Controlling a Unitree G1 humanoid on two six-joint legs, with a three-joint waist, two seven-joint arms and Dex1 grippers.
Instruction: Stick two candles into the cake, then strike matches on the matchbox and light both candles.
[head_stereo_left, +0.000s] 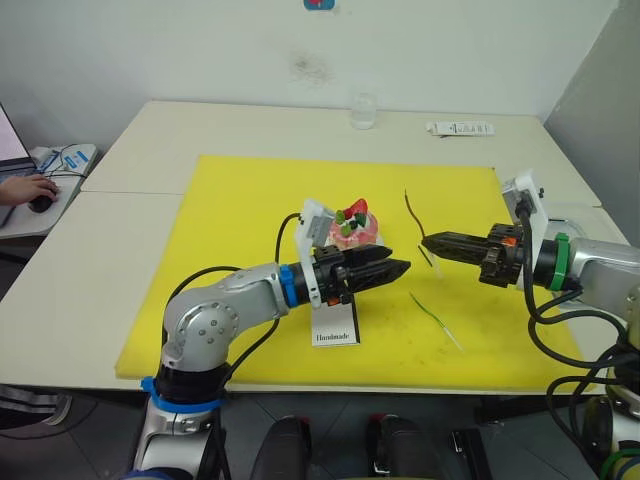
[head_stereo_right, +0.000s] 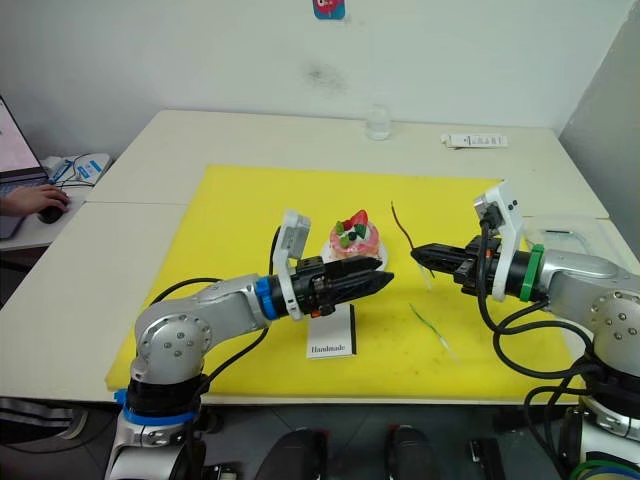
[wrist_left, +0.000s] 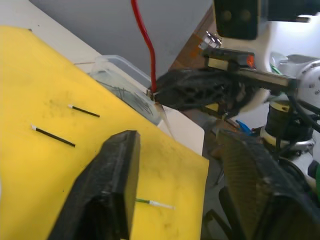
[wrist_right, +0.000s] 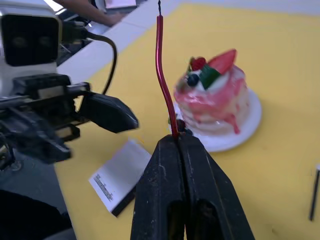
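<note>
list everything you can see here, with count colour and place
mat: 1, yellow, on the table
cake: 1, pink and white, on a white plate, mid-mat
red candle: 1, held upright in the right gripper
green candle: 1, lying on the mat, right of the matchbox
matches: 2, dark, on the mat
matchbox: 1, white, near front edge
glass: 1, clear, far side
white strip: 1, far right
person's hand: 1, on a mouse, far left
left gripper: open, beside the cake
right gripper: shut on the red candle
</note>
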